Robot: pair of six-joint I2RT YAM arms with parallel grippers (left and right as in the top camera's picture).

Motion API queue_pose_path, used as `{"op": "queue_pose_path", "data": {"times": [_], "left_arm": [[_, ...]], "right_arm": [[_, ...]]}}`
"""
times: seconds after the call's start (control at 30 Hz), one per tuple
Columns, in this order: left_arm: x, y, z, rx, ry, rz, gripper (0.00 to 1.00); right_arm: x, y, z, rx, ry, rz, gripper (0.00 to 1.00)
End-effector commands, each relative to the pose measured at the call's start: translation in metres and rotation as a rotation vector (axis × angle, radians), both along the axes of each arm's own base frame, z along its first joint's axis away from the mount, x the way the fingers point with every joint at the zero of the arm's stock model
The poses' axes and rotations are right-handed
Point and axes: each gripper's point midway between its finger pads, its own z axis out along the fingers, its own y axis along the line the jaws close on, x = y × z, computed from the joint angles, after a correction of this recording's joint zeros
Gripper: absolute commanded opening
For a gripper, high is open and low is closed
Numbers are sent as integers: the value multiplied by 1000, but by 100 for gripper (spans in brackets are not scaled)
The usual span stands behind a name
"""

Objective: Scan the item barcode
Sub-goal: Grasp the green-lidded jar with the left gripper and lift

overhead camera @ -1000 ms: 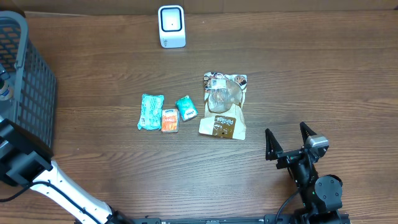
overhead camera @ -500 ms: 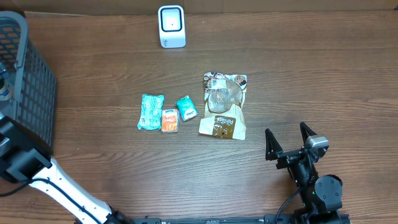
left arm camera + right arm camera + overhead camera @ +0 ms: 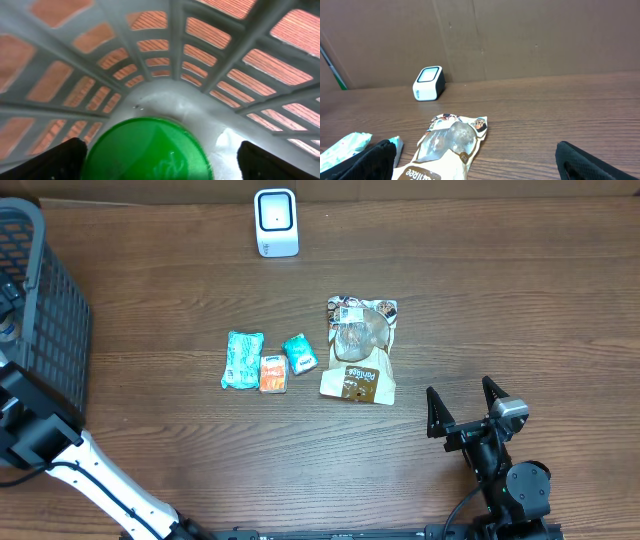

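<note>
While gaping, the left gripper (image 3: 164, 159) seemingly points down into the basket (image 3: 58, 330).

A dark brown wooden surface (image 3: 500, 300) fills the frame. At upper centre stands a white scanner (image 3: 276, 222). In the middle lie a teal packet (image 3: 242, 359), an orange packet (image 3: 272, 374) just beside it, a smaller teal packet (image 3: 300, 353), and to their right a brown-and-clear bag (image 3: 361, 349). A grey basket (image 3: 40, 330) occupies the left edge.

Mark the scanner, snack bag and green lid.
scanner (image 3: 274, 212), overhead view, its dark window
snack bag (image 3: 358, 336), overhead view, its clear middle
green lid (image 3: 147, 150), left wrist view, its top face
</note>
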Motion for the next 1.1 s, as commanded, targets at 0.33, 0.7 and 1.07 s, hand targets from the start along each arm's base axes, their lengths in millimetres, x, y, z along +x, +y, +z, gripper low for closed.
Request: {"op": "queue_pose_path", "data": {"times": [0.33, 0.7, 1.07], "left_arm": [[8, -5, -17, -35, -11, 4, 56], [9, -22, 92, -60, -240, 78, 55], [-35, -124, 333, -74, -708, -77, 53]], "right_arm": [[1, -2, -2, 4, -2, -12, 100], [1, -2, -2, 4, -2, -12, 100], [1, -2, -2, 4, -2, -12, 100]]}}
